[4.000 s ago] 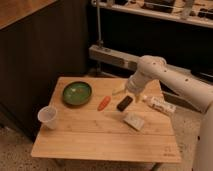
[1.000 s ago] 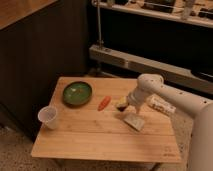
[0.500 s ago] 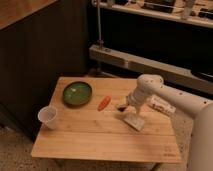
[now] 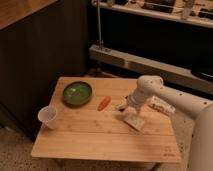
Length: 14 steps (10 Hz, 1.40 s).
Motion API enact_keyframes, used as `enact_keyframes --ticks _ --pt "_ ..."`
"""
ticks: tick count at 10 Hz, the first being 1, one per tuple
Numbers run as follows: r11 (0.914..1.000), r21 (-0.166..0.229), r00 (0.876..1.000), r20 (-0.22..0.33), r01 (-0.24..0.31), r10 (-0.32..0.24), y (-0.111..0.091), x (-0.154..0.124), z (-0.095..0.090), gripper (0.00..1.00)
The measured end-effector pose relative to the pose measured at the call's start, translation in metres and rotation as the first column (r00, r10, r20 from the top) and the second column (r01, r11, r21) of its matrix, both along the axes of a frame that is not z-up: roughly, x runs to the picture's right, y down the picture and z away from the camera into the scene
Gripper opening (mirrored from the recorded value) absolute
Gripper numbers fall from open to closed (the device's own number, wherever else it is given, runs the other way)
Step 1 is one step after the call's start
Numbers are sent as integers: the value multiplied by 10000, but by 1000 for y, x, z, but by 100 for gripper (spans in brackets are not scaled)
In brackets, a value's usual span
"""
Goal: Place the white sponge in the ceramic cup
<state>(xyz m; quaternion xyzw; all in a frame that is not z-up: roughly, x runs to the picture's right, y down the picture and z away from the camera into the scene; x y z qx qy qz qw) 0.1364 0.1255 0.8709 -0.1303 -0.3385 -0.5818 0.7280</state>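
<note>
The white sponge (image 4: 134, 121) lies flat on the right part of the wooden table (image 4: 95, 137). My gripper (image 4: 131, 111) hangs slightly tilted over it, its tips at or just above the sponge's top. The ceramic cup (image 4: 47, 117) stands upright near the table's left edge, far from the gripper. My white arm (image 4: 165, 96) reaches in from the right.
A green bowl (image 4: 77, 93) sits at the back left. An orange carrot-like piece (image 4: 103, 103) lies in the middle. A white tube with red marks (image 4: 161, 105) lies at the right edge, behind my arm. A dark wall and a metal rail stand behind the table.
Since four seconds ago the arm came down almost straight toward the sponge. In the last second it has barely moved.
</note>
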Motion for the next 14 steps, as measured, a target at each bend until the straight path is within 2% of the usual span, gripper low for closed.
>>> enact_keyframes --ticks 5,7,8,9,10,12,14 --pt "9998 30 9998 26 219 -220 3 1 0 80" --pt "9964 321 9969 8 786 -786 7 2 3 80" --pt "9888 608 9902 225 1363 -1379 10 3 6 80" --pt "9565 1228 9586 745 2648 -2749 16 11 9 80" --pt "9344 1522 9356 999 3221 -3388 20 16 10 80" --pt "8969 2112 8995 1244 3884 -4188 25 32 11 80" --pt "8673 2510 8767 1136 4300 -4675 25 49 7 80"
